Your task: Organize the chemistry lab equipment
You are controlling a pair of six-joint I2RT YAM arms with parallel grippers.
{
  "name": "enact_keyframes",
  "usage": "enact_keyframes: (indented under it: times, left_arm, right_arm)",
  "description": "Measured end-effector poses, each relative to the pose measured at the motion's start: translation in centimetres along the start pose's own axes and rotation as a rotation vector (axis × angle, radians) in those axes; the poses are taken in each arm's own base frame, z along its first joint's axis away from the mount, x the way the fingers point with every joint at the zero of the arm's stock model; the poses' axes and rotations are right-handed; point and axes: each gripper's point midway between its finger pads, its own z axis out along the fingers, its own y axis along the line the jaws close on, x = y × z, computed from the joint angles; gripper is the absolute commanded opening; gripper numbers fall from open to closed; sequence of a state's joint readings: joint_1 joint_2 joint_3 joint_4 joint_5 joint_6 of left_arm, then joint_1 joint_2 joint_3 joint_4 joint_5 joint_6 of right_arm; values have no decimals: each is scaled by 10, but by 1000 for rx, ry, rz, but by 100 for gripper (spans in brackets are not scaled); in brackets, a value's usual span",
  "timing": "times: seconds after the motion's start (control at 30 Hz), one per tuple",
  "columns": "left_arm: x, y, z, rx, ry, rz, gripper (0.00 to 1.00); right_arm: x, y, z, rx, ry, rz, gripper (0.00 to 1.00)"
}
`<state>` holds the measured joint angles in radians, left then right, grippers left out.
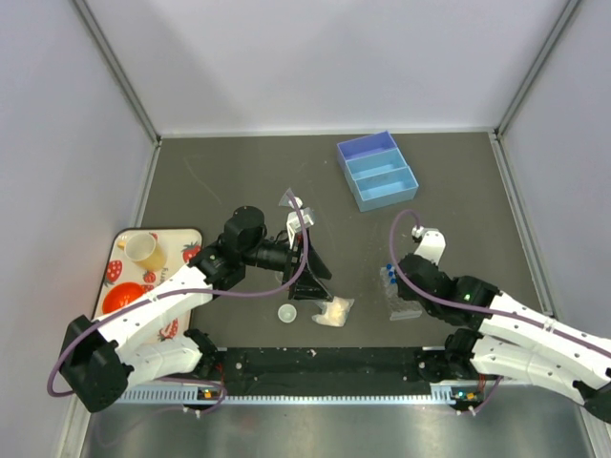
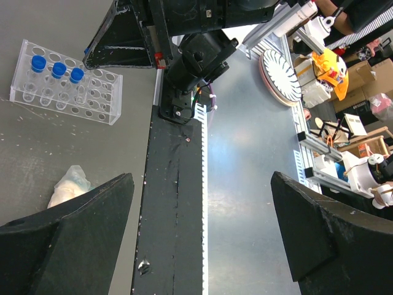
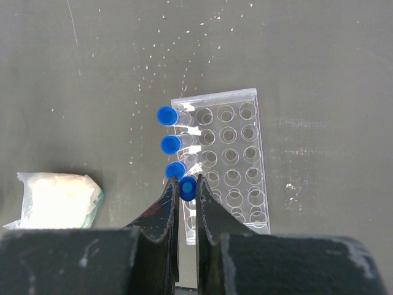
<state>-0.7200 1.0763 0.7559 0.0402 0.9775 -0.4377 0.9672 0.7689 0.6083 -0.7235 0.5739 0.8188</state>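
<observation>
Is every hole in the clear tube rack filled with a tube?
No: the rack holds blue-capped tubes only along one edge, and most holes stand empty.

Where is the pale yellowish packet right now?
In the top view the packet lies low in the middle, between the small white dish on its left and the tube rack on its right.

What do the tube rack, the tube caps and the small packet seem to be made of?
Tube rack: probably clear hard plastic, glossy; the table shows through it and its edges glint.
Tube caps: opaque blue plastic, smooth, it seems.
Packet: likely thin see-through film around something pale; it is wrinkled.
</observation>
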Motion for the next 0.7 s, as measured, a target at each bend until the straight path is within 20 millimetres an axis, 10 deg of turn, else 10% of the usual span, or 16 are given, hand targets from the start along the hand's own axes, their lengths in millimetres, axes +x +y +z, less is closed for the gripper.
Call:
enact_keyframes:
  times: [0.7]
  left_arm:
    - [0,1,0,-4,1,-3,99]
  right_arm:
    - [15,6,8,10,24,-102,0]
